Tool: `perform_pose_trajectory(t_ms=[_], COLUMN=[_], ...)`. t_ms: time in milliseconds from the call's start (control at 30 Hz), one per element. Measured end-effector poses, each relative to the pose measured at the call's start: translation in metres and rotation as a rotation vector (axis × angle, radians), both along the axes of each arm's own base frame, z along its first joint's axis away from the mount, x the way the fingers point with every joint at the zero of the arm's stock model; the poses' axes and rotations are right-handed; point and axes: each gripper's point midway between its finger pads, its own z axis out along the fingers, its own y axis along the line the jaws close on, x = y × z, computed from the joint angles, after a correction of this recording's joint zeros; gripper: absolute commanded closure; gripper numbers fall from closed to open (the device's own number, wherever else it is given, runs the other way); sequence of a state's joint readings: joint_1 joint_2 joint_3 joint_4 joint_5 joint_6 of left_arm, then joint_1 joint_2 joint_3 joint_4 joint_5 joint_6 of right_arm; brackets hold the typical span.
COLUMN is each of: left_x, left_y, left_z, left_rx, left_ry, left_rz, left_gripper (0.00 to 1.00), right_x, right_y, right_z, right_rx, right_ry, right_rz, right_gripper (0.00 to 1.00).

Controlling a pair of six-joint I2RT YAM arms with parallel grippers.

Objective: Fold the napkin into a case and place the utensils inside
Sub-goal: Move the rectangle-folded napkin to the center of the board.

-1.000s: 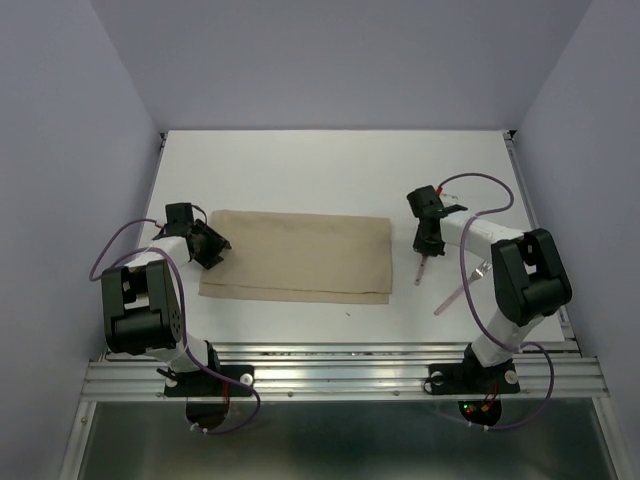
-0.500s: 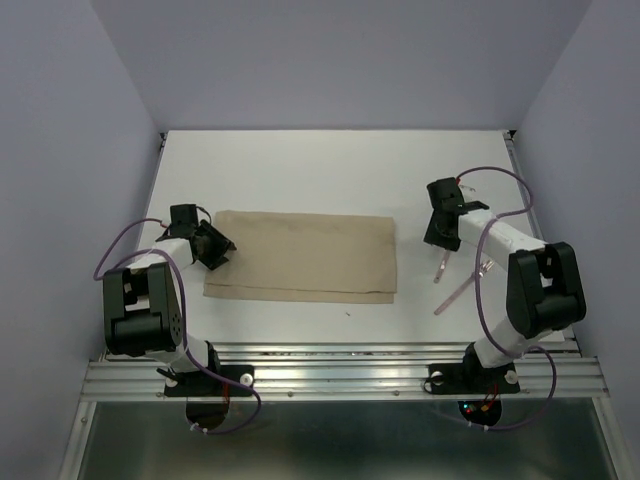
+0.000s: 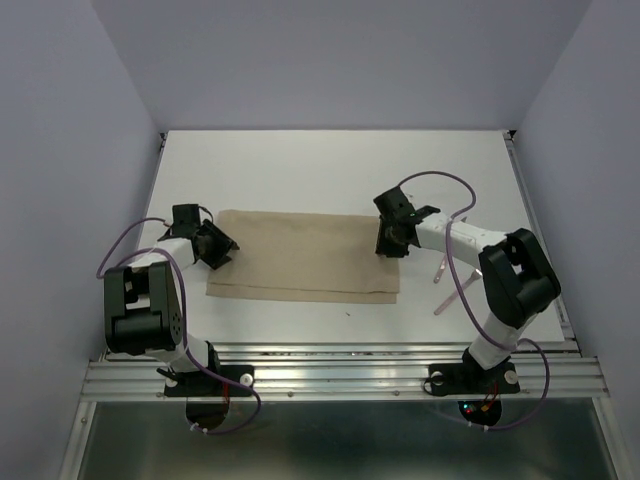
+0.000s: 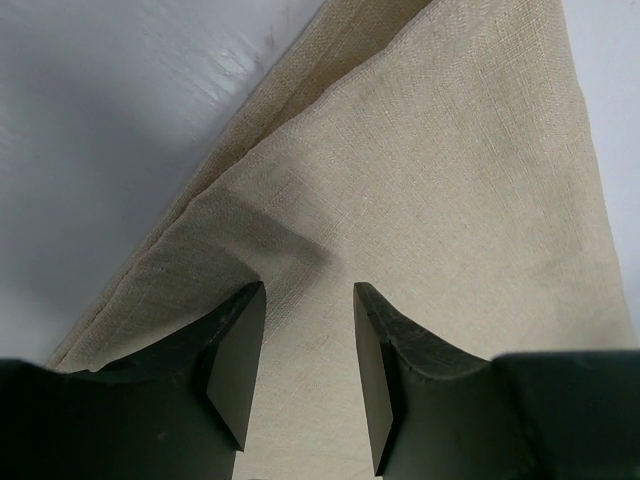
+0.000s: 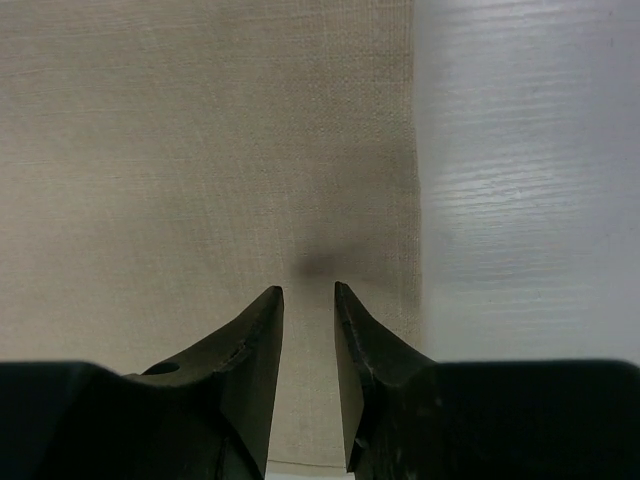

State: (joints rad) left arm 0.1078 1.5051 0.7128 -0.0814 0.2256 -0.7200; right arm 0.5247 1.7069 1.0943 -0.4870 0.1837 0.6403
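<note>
The napkin (image 3: 300, 257) lies flat on the white table (image 3: 330, 165) as a wide beige rectangle of folded layers. My left gripper (image 3: 218, 247) stands open over its left end; in the left wrist view the left gripper (image 4: 308, 292) has only the napkin (image 4: 450, 180) beneath it. My right gripper (image 3: 390, 243) hovers at the right end. In the right wrist view the right gripper (image 5: 308, 290) is open by a narrow gap, empty, above the napkin (image 5: 180, 150). Two pinkish utensils (image 3: 442, 268) (image 3: 456, 292) lie right of the cloth, partly behind the right arm.
Purple cables loop off both wrists. Bare white table (image 5: 520, 150) shows just right of the cloth's edge. Lilac walls close in the table at the back and both sides. The arm bases sit on a metal rail (image 3: 340, 375) along the near edge.
My right gripper has shifted the utensil it held to the right, left it there, then moved left to the napkin's right end. The napkin slid slightly right. The left arm barely moved.
</note>
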Motion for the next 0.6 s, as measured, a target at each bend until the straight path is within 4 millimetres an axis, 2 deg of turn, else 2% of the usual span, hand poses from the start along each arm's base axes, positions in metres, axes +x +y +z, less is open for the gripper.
perform_pose_trajectory(t_ms=[100,300,433,600], left_x=[0.002,0.013,0.025,0.035], left_y=[-0.006,-0.029,-0.045,-0.06], left_z=[0.0,0.001,0.002,0.006], left_rx=[-0.011,-0.03,-0.048,-0.033], left_ry=[-0.004,-0.016,-0.018,-0.012], left_rz=[-0.022,-0.095,-0.146,-0.205], left_gripper=[0.48,0.48,0.47,0.47], right_x=[-0.004,0.005,0.022,0.047], right_y=[-0.006,-0.028,-0.05,-0.063], right_z=[-0.013,-0.022,-0.021,-0.016], right_rx=[-0.028,-0.087,-0.116,-0.168], right_ry=[0.028,0.027,0.009,-0.025], right_rz=[-0.012,-0.061,-0.118,-0.131], right_gripper=[0.67,0.67,0.67,0.67])
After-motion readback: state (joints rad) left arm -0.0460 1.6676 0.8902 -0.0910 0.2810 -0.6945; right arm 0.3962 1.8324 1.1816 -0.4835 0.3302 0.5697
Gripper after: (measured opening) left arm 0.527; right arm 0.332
